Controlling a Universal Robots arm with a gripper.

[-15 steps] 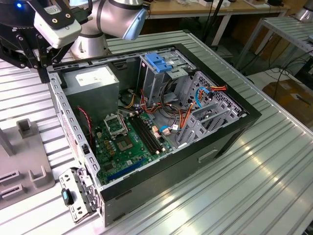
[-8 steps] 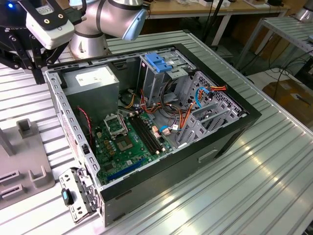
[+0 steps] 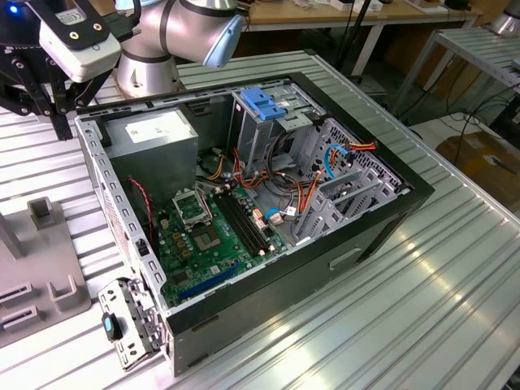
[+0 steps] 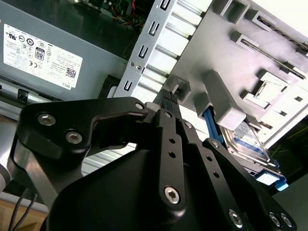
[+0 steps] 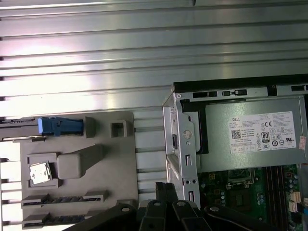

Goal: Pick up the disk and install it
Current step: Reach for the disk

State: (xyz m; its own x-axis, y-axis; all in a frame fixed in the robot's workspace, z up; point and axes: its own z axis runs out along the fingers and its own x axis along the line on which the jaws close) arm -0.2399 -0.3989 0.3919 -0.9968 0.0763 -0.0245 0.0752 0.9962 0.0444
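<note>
The disk [image 4: 246, 138], a silvery drive with a white label in a blue carrier, stands on edge in a slot of the grey fixture [image 4: 250, 53]. In the first wrist view the disk [image 5: 60, 126] shows edge-on as a blue strip at the fixture's [image 5: 96, 187] far corner. My gripper [image 4: 168, 96] hangs above the gap between the fixture and the computer case [image 3: 382, 219], its black fingers close together with nothing between them. It is well apart from the disk. In the exterior view the gripper [image 3: 62, 122] is at the case's back left corner.
The open case holds a grey power-supply box [image 5: 255, 134], a green motherboard [image 3: 207, 236] and a drive cage with a bare blue bracket [image 3: 264, 101]. A small silvery chip [image 5: 38, 173] lies on the fixture. Ribbed metal tabletop [image 5: 144, 48] surrounds everything.
</note>
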